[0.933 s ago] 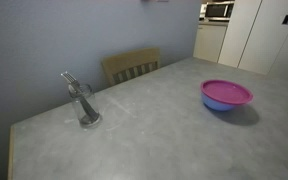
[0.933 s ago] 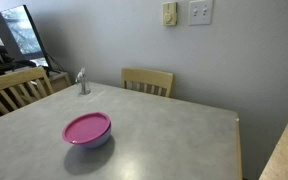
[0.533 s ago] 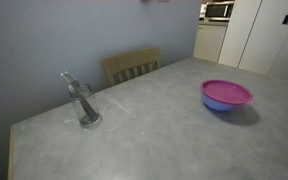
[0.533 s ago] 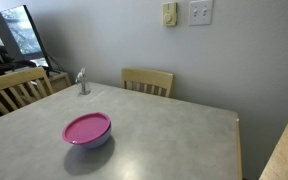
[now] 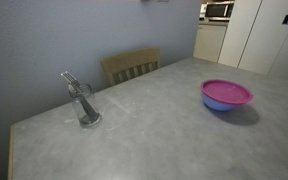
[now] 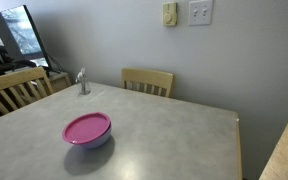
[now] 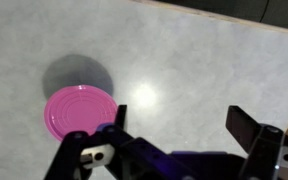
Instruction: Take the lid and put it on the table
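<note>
The magenta-pink lid (image 5: 227,92) lies flat on top of the blue-violet bowl (image 5: 224,104), which stands on the grey mottled table (image 5: 154,130). Both exterior views show this; the lid (image 6: 87,128) covers the bowl (image 6: 89,142). In the wrist view the lid (image 7: 80,110) is seen from above at the left, and the bowl under it is hidden. My gripper (image 7: 179,118) is open and empty, well above the table and to the right of the lid. The arm does not show in either exterior view.
A clear glass with utensils (image 5: 84,103) stands near a table corner, also in an exterior view (image 6: 83,82). Wooden chairs (image 6: 148,81) (image 6: 14,90) stand at the table's sides. A wall with switches (image 6: 189,13) is behind; white cabinets (image 5: 249,35) stand beyond the table.
</note>
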Controlling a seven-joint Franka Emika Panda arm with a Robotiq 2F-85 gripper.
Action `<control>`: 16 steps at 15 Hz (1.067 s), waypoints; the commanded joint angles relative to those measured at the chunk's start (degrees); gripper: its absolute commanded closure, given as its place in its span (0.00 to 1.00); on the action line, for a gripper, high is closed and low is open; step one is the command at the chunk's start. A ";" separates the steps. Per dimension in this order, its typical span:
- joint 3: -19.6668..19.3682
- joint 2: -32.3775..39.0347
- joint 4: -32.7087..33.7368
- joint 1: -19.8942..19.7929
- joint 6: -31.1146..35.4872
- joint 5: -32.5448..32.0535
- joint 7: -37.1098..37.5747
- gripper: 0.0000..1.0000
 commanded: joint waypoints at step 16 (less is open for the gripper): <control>-8.55 21.04 10.44 -3.47 22.19 0.61 -8.74 0.00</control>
